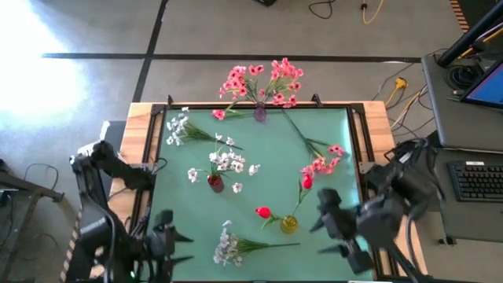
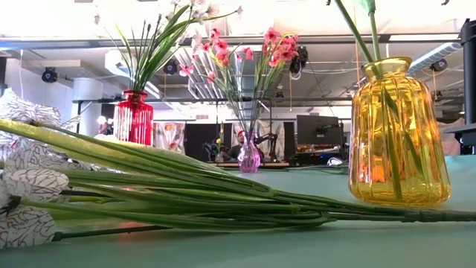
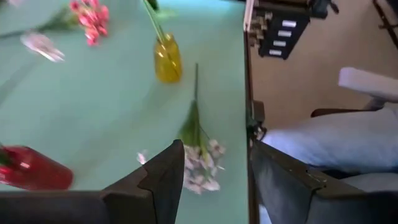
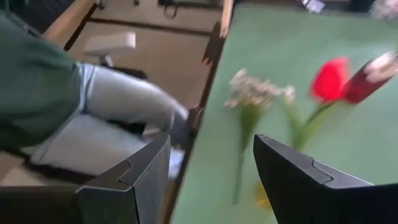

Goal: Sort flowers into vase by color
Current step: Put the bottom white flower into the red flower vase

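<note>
High view, left to right: the left gripper (image 1: 177, 245) hangs over the table's near left corner, fingers parted and pinching nothing; its wrist view shows the fingers (image 3: 165, 180) standing apart above a loose white spray (image 1: 232, 247). That spray lies flat near the front edge, blossoms toward the left arm, stem toward the right. A second white spray (image 1: 182, 128) lies flat at the far left. White flowers (image 1: 228, 163) stand in the red vase (image 1: 214, 183) left of centre. Pink flowers (image 1: 263, 82) stand in the purple vase (image 1: 259, 114) at the far edge. Two red buds stand in the yellow vase (image 1: 289, 225), leaning out to different sides. A pink spray (image 1: 322, 163) lies flat right of centre. The right gripper (image 1: 330, 232) hovers at the near right, fingers spread, empty.
</note>
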Tool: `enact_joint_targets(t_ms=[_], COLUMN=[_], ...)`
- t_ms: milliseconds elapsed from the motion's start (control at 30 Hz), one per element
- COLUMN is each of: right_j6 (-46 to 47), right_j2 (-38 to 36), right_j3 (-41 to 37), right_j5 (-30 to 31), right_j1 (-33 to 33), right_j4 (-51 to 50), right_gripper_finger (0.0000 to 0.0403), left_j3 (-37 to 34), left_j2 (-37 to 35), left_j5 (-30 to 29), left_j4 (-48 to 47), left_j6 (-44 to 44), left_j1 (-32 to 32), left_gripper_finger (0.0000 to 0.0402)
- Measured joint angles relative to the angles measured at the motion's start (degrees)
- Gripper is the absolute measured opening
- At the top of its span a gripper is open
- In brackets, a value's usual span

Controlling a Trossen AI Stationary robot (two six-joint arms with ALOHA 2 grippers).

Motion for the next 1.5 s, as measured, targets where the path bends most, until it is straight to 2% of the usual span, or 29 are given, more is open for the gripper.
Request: enact_joint_targets(t_ms=[100, 233, 467, 700, 867, 1000, 1300, 1500], right_j6=[4.9, 9.7, 16.5, 20.2, 19.0, 14.8, 16.2, 15.7], right_j2=[1.0, 2.6, 4.8, 7.4, 10.5, 15.1, 24.4, 27.6], right_j3=[-2.4, -7.2, -18.0, -29.4, -34.9, -35.7, -34.3, -34.4], right_j5=[0.7, 5.1, 9.1, 12.8, 19.1, 25.1, 25.5, 24.6], right_j1=[3.0, 6.3, 9.7, 10.1, 9.6, 9.2, 3.1, 1.2], right_j4=[0.0, 0.5, 8.9, 18.7, 26.1, 31.8, 32.7, 32.6], right_gripper_finger=[0.0224, 0.0224, 0.0224, 0.0224, 0.0224, 0.022, 0.0195, 0.0183], left_j3=[0.0, 0.0, 0.0, 0.0, 0.0, 0.0, -0.1, -0.3], left_j2=[3.7, 7.9, 13.7, 15.9, 15.9, 15.9, 15.9, 15.9], left_j5=[1.5, 4.1, 4.2, 4.2, 4.1, 4.0, 3.9, 4.0], left_j4=[2.4, 6.1, 10.3, 12.3, 13.2, 13.0, 12.4, 11.5], left_j6=[-1.3, -1.5, -1.5, -2.0, -2.0, -1.0, 3.7, 4.1], left_j1=[-0.2, 0.1, 0.3, 0.3, 0.3, 0.4, 0.8, 0.7], left_gripper_finger=[0.0173, 0.0173, 0.0173, 0.0173, 0.0173, 0.0173, 0.0173, 0.0173])
